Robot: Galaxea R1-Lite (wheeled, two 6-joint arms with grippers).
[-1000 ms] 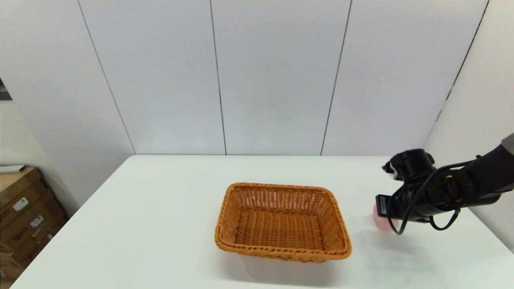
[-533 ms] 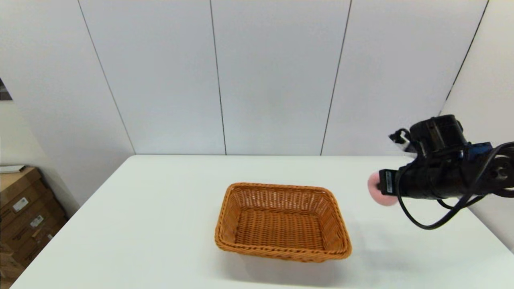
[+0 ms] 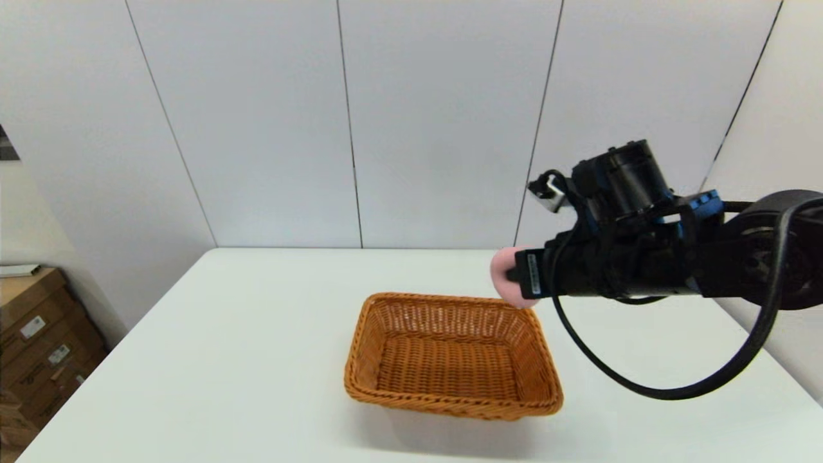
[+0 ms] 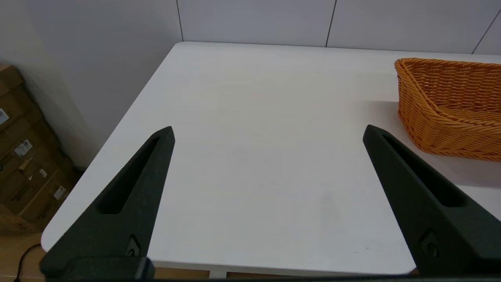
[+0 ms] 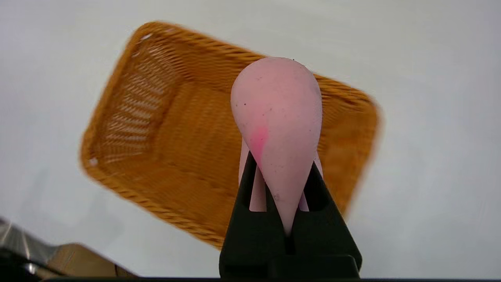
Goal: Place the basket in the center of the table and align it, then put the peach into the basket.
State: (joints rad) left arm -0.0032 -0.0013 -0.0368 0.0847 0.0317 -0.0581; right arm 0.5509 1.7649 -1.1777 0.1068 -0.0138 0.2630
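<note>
An empty orange-brown wicker basket (image 3: 453, 355) stands near the middle of the white table (image 3: 225, 360). High above its far right corner my right gripper (image 3: 509, 275) is shut on the pale pink peach (image 3: 505, 275). In the right wrist view the peach (image 5: 277, 117) sits pinched between the two black fingers (image 5: 244, 184), with the basket (image 5: 164, 133) spread out below it. In the left wrist view my left gripper (image 4: 268, 135) hangs open and holds nothing over the table's left part, with the basket (image 4: 446, 105) off to one side.
Cardboard boxes (image 3: 38, 347) are stacked on the floor beyond the table's left edge. White panelled walls close in behind the table and to its right.
My right arm has lifted the peach off the table at the right and carried it up and leftward to above the basket's far right corner. The basket has not moved.
</note>
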